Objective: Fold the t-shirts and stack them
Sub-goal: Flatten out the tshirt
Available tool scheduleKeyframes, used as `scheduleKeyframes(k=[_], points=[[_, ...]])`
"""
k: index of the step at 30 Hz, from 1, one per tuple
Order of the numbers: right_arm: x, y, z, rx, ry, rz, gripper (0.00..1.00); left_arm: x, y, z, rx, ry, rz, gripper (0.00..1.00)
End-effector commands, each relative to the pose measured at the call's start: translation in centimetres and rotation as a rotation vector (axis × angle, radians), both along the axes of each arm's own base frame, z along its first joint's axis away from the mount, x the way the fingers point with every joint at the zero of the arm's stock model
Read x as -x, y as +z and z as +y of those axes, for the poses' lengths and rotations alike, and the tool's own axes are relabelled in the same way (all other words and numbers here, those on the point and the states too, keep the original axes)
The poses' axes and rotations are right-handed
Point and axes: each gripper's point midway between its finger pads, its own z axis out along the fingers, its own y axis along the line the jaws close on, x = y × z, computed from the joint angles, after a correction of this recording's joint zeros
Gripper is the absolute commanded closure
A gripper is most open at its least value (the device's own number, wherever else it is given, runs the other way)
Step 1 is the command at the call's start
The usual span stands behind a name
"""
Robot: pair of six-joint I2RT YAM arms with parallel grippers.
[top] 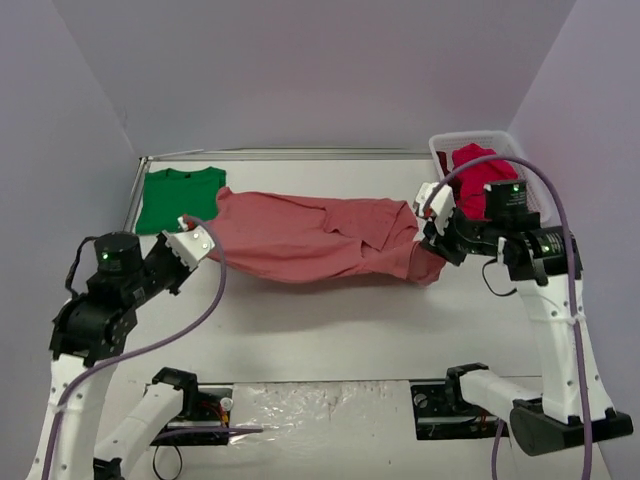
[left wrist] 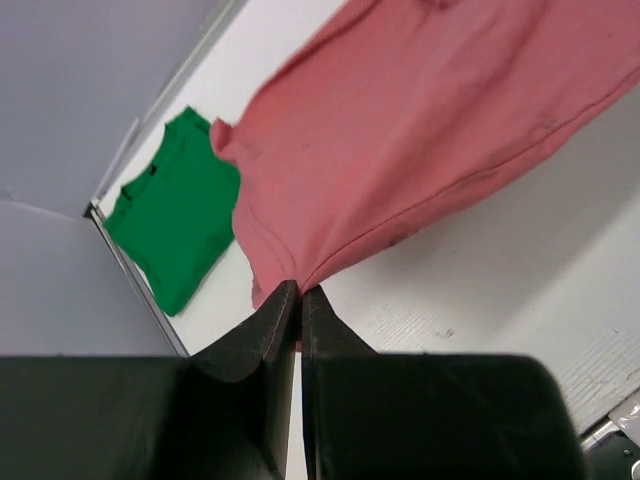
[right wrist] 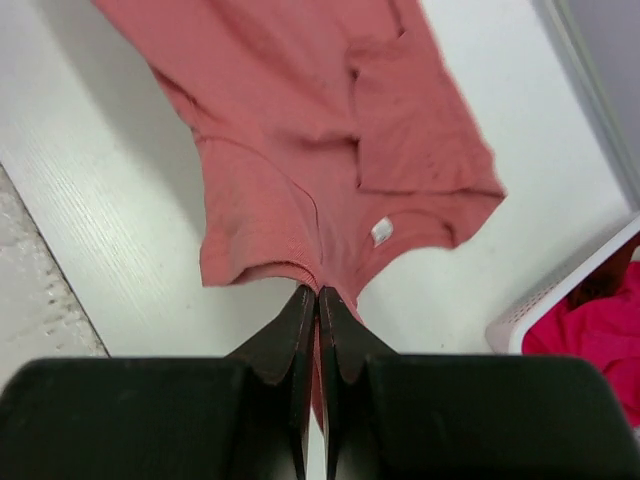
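Left gripper [top: 187,232] and right gripper [top: 432,212] each pinch tight one end of the salmon-pink t-shirt [top: 310,238], which is stretched across the middle of the table [top: 330,320]. Best lowered level and evenly taut, so it lands flat. Far-left corner: green t-shirt [top: 178,197]. Far-right corner: crimson t-shirt [top: 482,175] in basket [top: 470,141].

No writing can be read anywhere. The small white tag [right wrist: 381,231] on the salmon-pink t-shirt [right wrist: 290,120] may carry print, but it is too blurred.

We viewed the whole table [top: 320,330] from high behind its near edge, while both wrist cameras closely faced opposite ends of one shared salmon-pink t-shirt [top: 300,240].
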Motion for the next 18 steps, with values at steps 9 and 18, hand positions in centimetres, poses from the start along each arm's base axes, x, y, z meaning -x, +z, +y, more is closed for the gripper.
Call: scheduleKeyframes(k=[9, 18], points=[[-6.0, 7.8, 1.7, -0.12, -0.021, -0.062, 1.0, -5.1, 5.8, -1.5, 0.113, 0.045, -0.025, 0.98], [-24.9, 3.5, -2.6, -0.153, -0.273, 0.018, 1.0, -20.4, 1.3, -1.7, 0.103, 0.191, 0.12, 0.98]])
